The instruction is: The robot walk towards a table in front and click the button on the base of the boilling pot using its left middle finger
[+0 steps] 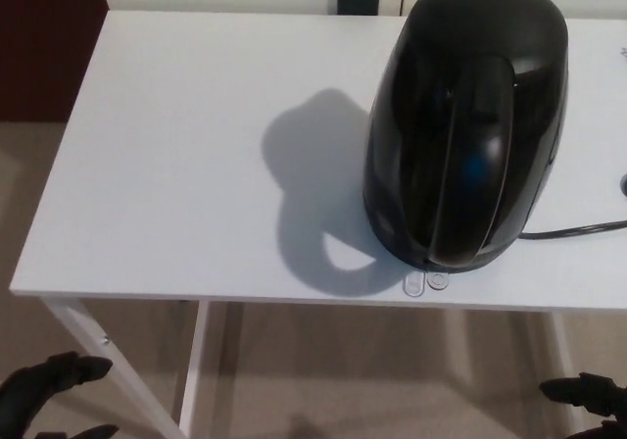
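Left hand [44, 388] sits low in the bottom left corner of the head view, below the bench edge and beside the white bench leg [113, 365]. Its black thumb and fingers are spread apart and hold nothing. Right hand [590, 400] shows only partly at the bottom right corner, also below the bench top; whether it is spread or closed cannot be told from the little that is visible.

On the white bench [176, 165] stands the black electric kettle [465, 125], the boiling pot of the task, at the right part of the top and close to the near edge. Its handle faces the camera. At the foot of the kettle, just at the bench's near edge, two small clear buttons [424, 282] stick out from the base. A black power cord [573, 230] runs from the kettle's right side off to the right. The kettle's shadow falls to its left on the bench top. Both hands are well apart from the kettle and its buttons.
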### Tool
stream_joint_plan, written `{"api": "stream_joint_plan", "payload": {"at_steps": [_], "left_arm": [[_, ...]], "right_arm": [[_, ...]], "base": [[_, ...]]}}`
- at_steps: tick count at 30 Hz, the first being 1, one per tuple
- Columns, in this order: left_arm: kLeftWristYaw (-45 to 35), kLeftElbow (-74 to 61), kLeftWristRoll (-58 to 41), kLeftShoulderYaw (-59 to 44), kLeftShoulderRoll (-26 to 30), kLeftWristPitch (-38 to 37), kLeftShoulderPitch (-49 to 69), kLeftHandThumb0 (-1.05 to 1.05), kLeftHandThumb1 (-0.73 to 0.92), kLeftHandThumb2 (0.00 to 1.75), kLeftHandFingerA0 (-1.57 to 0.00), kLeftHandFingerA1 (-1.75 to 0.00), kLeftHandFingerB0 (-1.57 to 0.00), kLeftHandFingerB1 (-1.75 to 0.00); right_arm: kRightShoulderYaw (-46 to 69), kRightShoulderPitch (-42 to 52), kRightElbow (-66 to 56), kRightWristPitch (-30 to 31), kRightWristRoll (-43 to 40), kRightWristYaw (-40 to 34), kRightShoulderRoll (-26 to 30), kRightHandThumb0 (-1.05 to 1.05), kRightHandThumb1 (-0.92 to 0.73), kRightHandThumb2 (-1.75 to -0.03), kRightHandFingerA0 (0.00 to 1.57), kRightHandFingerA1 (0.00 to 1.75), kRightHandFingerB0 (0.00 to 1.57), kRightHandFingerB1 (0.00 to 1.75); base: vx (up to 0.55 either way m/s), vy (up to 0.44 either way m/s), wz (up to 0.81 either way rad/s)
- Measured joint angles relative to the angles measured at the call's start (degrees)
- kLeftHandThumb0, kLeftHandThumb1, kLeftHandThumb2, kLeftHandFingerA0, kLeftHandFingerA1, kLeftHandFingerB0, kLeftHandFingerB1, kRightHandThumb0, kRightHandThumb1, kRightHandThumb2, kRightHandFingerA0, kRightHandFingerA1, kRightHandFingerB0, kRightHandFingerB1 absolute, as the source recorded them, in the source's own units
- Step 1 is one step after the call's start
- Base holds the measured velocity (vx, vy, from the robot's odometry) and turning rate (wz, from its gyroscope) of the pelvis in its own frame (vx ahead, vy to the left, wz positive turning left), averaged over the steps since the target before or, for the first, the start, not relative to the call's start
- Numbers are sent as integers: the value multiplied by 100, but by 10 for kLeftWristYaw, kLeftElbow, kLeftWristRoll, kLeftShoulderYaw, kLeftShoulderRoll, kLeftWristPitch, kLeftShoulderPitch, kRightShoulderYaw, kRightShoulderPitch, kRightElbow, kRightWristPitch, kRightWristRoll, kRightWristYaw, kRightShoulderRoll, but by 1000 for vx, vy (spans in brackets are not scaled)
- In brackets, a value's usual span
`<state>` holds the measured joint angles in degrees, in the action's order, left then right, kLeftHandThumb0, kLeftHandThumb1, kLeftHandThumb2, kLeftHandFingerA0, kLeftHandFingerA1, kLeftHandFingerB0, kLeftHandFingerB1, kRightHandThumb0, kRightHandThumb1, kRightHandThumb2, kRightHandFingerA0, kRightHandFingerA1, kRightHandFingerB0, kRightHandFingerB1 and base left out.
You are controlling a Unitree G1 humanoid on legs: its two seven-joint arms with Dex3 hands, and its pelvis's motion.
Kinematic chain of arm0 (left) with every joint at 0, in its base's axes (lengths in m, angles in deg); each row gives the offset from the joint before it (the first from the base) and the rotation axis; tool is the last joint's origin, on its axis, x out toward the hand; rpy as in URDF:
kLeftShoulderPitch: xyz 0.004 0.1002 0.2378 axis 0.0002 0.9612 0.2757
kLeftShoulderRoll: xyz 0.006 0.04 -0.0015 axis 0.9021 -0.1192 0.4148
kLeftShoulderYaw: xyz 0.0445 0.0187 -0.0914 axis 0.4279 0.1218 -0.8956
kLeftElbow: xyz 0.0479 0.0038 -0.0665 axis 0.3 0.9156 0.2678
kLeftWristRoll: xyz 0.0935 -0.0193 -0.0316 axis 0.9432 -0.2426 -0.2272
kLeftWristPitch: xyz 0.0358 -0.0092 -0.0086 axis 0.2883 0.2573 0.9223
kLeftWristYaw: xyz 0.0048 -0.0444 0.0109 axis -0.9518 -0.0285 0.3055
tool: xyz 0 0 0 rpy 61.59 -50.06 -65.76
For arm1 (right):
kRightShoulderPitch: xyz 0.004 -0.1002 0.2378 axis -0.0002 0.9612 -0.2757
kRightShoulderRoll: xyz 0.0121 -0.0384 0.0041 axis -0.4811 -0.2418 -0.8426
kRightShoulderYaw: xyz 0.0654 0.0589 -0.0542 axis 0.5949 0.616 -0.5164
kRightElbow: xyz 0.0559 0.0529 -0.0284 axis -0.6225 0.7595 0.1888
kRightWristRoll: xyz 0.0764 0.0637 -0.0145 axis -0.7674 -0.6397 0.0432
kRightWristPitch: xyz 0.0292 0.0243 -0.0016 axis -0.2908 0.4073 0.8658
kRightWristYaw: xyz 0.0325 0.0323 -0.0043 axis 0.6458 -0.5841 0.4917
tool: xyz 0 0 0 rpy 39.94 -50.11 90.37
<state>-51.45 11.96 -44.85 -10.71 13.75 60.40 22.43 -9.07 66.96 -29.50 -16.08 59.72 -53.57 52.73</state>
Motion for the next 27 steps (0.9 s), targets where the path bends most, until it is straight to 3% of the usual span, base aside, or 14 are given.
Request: {"api": "stream_joint_plan", "payload": {"at_steps": [4, 5, 6, 7, 10, 11, 12, 13, 14, 18, 21, 23, 24, 27], "left_arm": [[6, -25, 2, 4, 0, -7, 14, -46, 54, 57, -41, -37, -32, -32], [10, -42, 5, 8, -1, -13, 23, -53, 45, 73, -34, -46, -28, -41], [17, -71, 10, 16, -2, -21, 35, -47, 55, 57, -40, -36, -33, -31], [23, -102, 17, 24, -3, -29, 48, -55, 46, 74, -36, -46, -29, -42], [34, -167, 32, 44, -3, -48, 76, -54, 57, 58, -44, -36, -33, -31], [37, -202, 39, 56, -3, -55, 91, -59, 48, 76, -33, -45, -27, -42], [38, -225, 44, 64, -3, -59, 102, -59, 48, 76, -33, -45, -27, -42], [38, -247, 49, 73, -3, -64, 112, -55, 60, 58, -36, -32, -29, -30], [38, -277, 55, 86, -2, -69, 127, -61, 48, 77, -28, -44, -21, -40], [38, -367, 82, 133, 3, -86, 170, -60, 50, 78, -28, -43, -21, -40], [38, -426, 105, 167, 7, -101, 192, -53, 60, 58, -37, -34, -28, -30], [38, -472, 126, 190, 12, -114, 200, -53, 60, 58, -36, -34, -28, -30], [38, -490, 137, 198, 15, -120, 201, -60, 51, 78, -28, -44, -21, -40], [37, -542, 164, 224, 23, -134, 199, -53, 63, 59, -34, -33, -27, -29]], "right_arm": [[0, 1, 2, 0, 0, 3, 0, -41, -59, -57, 60, 43, 34, 34], [0, 1, 2, -1, 0, 3, 0, -40, -59, -58, 60, 43, 34, 34], [0, 2, 2, -1, 0, 4, 0, -40, -59, -58, 60, 43, 35, 34], [0, 2, 2, -1, 0, 4, 0, -39, -59, -58, 60, 43, 35, 34], [0, 2, 1, -1, 1, 5, 0, -40, -60, -58, 60, 43, 33, 34], [0, 2, 1, -1, 1, 5, 0, -40, -60, -58, 60, 43, 34, 34], [-1, 2, 1, -1, 1, 5, 0, -40, -60, -58, 60, 43, 34, 34], [-1, 2, 1, -1, 1, 5, 0, -40, -60, -58, 59, 43, 33, 34], [-1, 2, 1, -1, 1, 5, 0, -41, -59, -58, 59, 43, 33, 34], [-2, 2, 1, -1, 1, 5, 0, -41, -60, -58, 58, 42, 33, 34], [-3, 1, 1, -1, 2, 6, 0, -41, -60, -58, 58, 43, 33, 34], [-4, -2, 1, -1, 2, 6, 0, -41, -60, -58, 58, 43, 32, 34], [-4, -3, 1, -1, 2, 6, 0, -42, -60, -58, 58, 42, 32, 34], [-4, -3, 1, -1, 1, 8, 0, -45, -59, -57, 57, 43, 32, 34]], "base": [[0, 0, 0], [0, 0, 0], [0, 0, 0], [0, 0, 0], [0, 0, 0], [0, 0, 0], [0, 0, 0], [0, 0, 0], [0, 0, 0], [0, 0, 0], [0, 0, 0], [0, 0, 0], [0, 0, 0], [0, 0, 0]]}}
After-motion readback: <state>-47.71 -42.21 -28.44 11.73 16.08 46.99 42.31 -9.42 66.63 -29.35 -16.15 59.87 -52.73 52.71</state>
